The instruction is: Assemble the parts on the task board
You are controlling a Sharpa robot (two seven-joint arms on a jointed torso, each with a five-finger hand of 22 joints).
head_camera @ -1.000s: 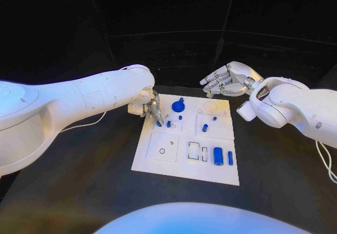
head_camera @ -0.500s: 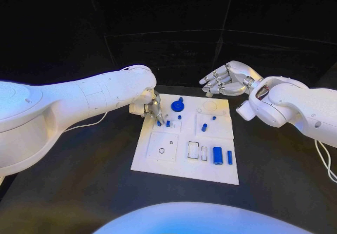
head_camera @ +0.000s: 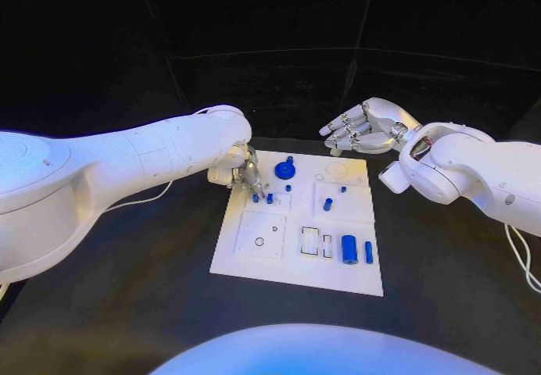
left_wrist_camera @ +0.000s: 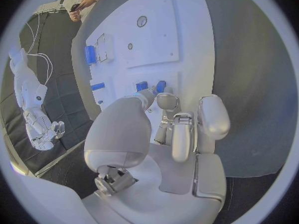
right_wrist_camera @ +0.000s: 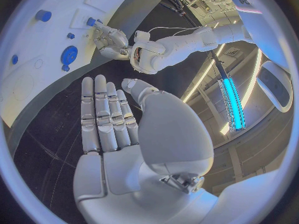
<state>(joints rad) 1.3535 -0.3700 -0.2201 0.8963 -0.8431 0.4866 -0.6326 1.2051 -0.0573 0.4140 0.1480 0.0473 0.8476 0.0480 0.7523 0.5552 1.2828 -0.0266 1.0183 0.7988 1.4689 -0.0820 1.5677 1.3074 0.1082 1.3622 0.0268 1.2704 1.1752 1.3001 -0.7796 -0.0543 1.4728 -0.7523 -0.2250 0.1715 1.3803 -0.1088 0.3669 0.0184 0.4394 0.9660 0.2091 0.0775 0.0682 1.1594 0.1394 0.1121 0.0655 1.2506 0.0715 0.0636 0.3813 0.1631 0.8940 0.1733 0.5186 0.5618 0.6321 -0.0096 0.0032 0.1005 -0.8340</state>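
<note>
Little has shifted over the last second: the left hand [head_camera: 240, 173] stays low over the far-left part of the white rectangular task board [head_camera: 254, 262], its fingers pointing down at two small blue pegs [head_camera: 263, 198], while the right hand [head_camera: 363, 126] keeps hovering beyond the board's far edge, well apart from it.

From the left wrist view, a fingertip [left_wrist_camera: 148, 93] sits against one of those pegs, touching it at least; whether the hand actually pinches the peg I cannot tell. The right hand is empty, its fingers straight and lying side by side with the palm showing in its own wrist view.

Progress looks early to middling. Several small blue parts appear to stand in seats on the board's far half: a round blue disc with a knob [head_camera: 285, 168], a tiny blue stud [head_camera: 290, 187], another blue stud [head_camera: 344, 189] and a short blue peg [head_camera: 328, 205]. Whether each is fully home is too small to judge.

Work plainly remains. A fat blue cylinder [head_camera: 349, 249] and a slim blue bar [head_camera: 369, 251] lie loose on the near-right part of the board, just beside two open rectangular slots [head_camera: 317, 242]. A round hole in a square recess [head_camera: 260, 241] on the near-left also stands unfilled, as does a pale circular seat [head_camera: 337, 172] on the far right.

By my reading, the left hand is seating or adjusting the pegs, with the larger pieces yet to follow.
</note>
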